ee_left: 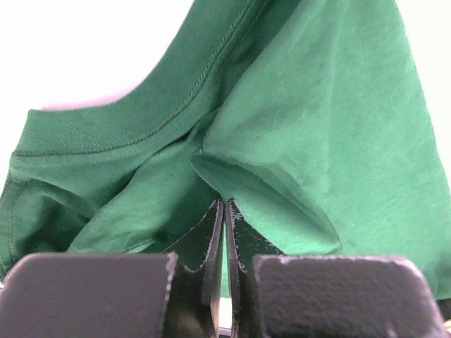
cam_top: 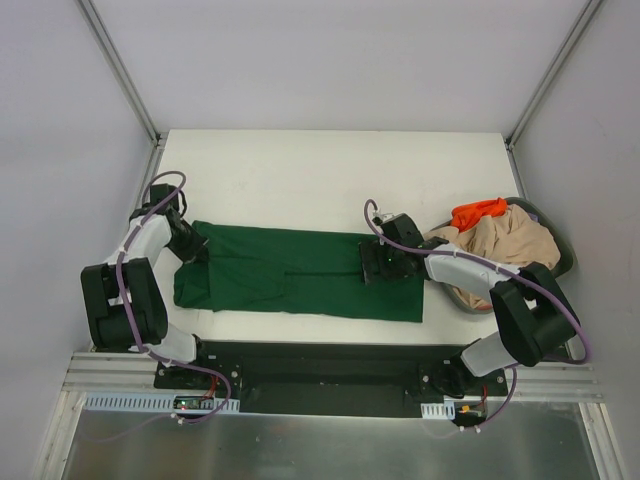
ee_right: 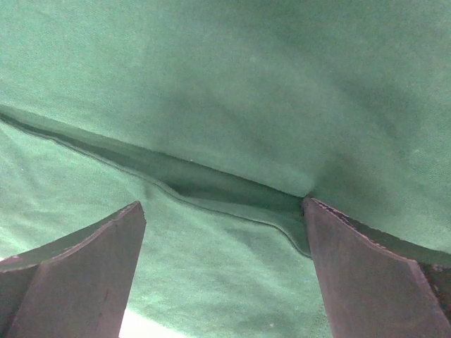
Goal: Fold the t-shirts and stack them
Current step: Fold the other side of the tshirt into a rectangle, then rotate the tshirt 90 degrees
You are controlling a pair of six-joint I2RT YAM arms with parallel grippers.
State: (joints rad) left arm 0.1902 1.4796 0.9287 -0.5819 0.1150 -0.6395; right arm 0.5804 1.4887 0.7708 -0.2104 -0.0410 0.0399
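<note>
Flat green t-shirt along near edge of table, left gripper clamped on its left end, right gripper spread wide over right end, beige t-shirt, orange t-shirt in basket at right edge.

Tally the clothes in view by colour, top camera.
dark green t-shirt: 1
orange garment: 1
beige garment: 1
Total: 3 visible. The orange and beige ones are bunched in the basket, so I cannot tell whether more lie beneath them.
</note>
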